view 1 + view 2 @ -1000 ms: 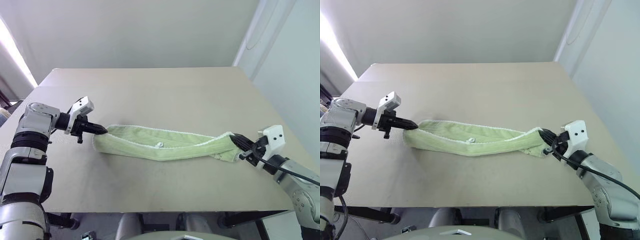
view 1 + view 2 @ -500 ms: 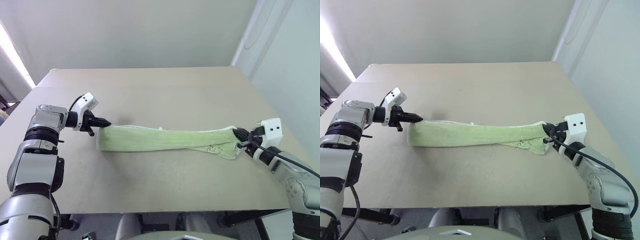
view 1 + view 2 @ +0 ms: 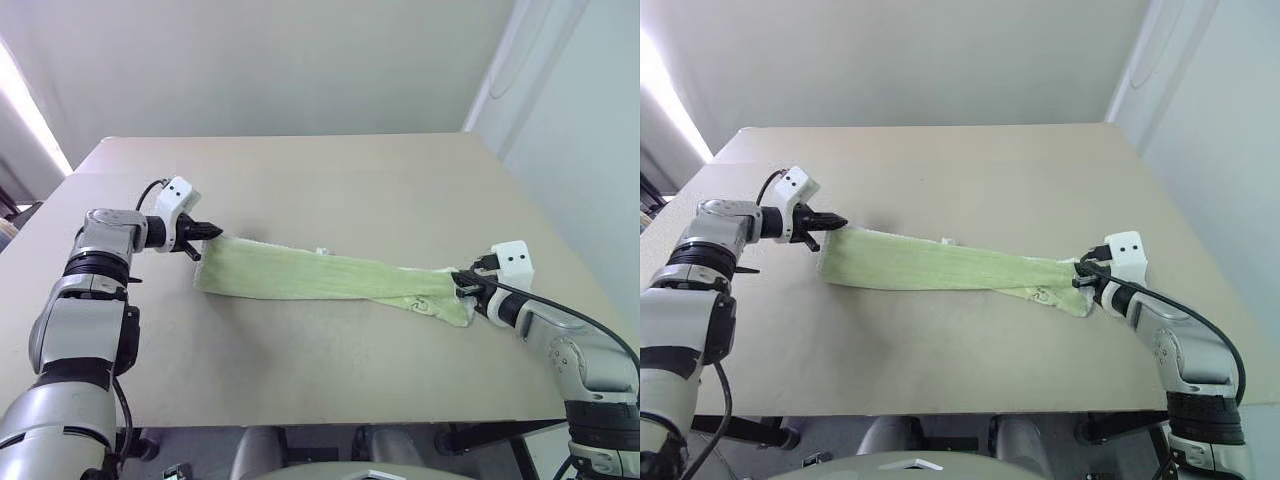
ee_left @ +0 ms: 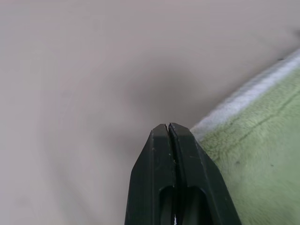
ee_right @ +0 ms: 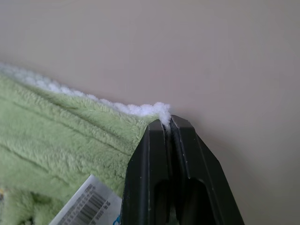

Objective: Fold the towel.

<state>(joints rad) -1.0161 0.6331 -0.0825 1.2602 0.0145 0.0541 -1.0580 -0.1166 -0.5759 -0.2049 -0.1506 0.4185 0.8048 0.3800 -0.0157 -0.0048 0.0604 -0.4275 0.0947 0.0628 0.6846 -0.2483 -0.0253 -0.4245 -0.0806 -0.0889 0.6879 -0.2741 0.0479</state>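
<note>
The light-green terry towel (image 3: 330,279) lies stretched in a long narrow band across the tabletop (image 3: 330,180), pale hem along its far edge.

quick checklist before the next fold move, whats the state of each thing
1. Right end effector shut on the towel corner: ok, white hem pinched at the tips.
2. Left end effector shut: ok. Gripping the towel: cannot tell, the hem sits beside its tips.
3. Towel stretched between both end effectors: ok, a long band across the table.
4. Towel flat: not ok, bunched near the right end.
5. Tag out of the grip: ok.
6. Space beyond the towel for laying it down: ok.
</note>
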